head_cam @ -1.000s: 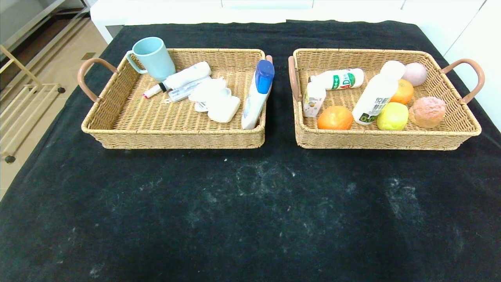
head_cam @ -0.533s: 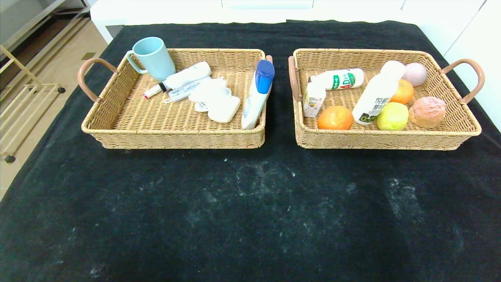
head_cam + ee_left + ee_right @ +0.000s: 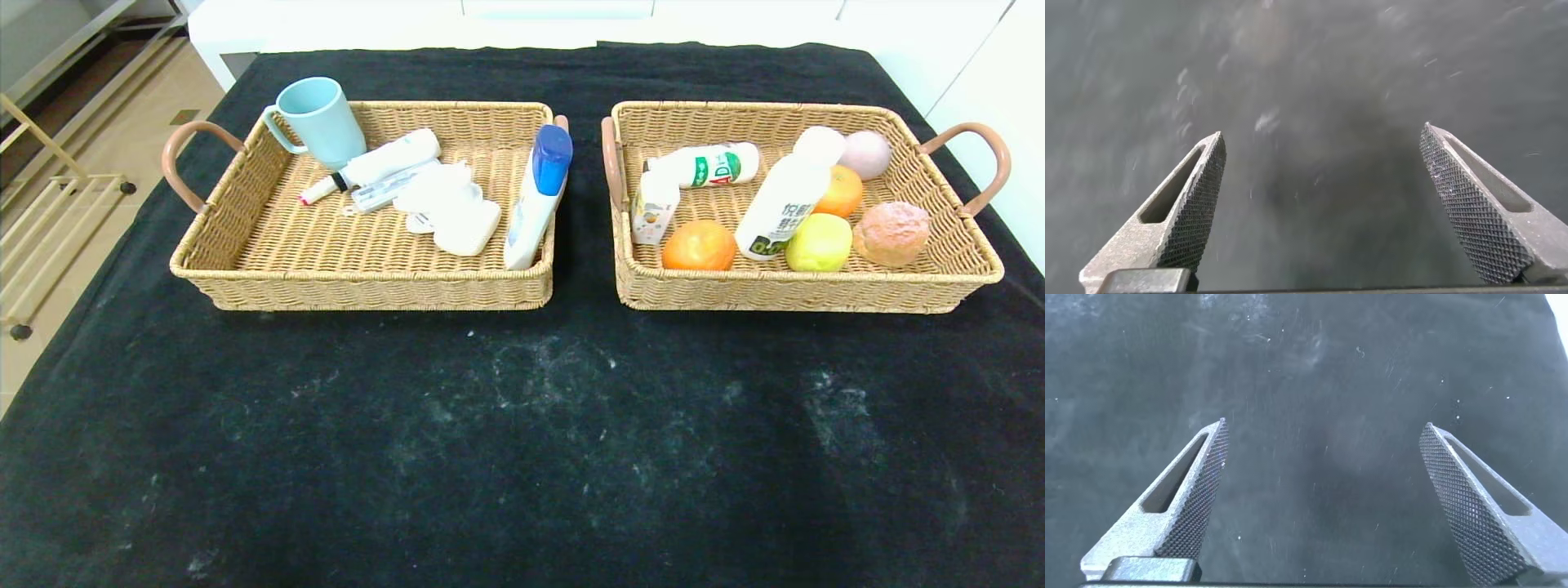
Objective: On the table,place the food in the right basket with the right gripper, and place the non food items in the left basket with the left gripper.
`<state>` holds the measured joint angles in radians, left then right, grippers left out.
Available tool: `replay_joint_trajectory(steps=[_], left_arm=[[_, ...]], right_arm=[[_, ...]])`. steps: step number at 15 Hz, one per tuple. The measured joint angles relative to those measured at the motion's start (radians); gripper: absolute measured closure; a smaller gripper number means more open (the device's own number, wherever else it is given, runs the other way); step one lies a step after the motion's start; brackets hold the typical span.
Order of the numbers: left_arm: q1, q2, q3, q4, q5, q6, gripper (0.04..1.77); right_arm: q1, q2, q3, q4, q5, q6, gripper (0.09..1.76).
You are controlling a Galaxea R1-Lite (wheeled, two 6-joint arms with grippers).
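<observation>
Nothing is held by the wide-open left pincer (image 3: 1323, 204) or right pincer (image 3: 1323, 498); only bare tabletop (image 3: 522, 457) lies beneath them.

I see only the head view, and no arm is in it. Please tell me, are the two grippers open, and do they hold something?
Observer: The left gripper is open and holds nothing; its wrist view shows only the black tablecloth between the fingers.
Operator: And the right one?
Observer: The right gripper is open too, with only cloth below it.
Operator: Does any item lie near them?
Observer: No item shows in either wrist view.
</observation>
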<state>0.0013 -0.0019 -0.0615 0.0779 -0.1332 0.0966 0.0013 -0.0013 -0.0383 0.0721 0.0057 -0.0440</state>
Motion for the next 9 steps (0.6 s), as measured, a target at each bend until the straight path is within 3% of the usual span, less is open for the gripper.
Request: replay_joint_trajectory(steps=[3,9], left_arm=[[0.0,0.0,0.01,0.012,0.095,0.013,0.09],[0.0,0.0,0.036,-0.02,0.112,-0.044,0.09]], right_arm=[[0.0,0.0,0.007,0.0,0.0,0.0,0.15],[0.0,0.0,0.008,-0.001,0.0,-0.001,0.15]])
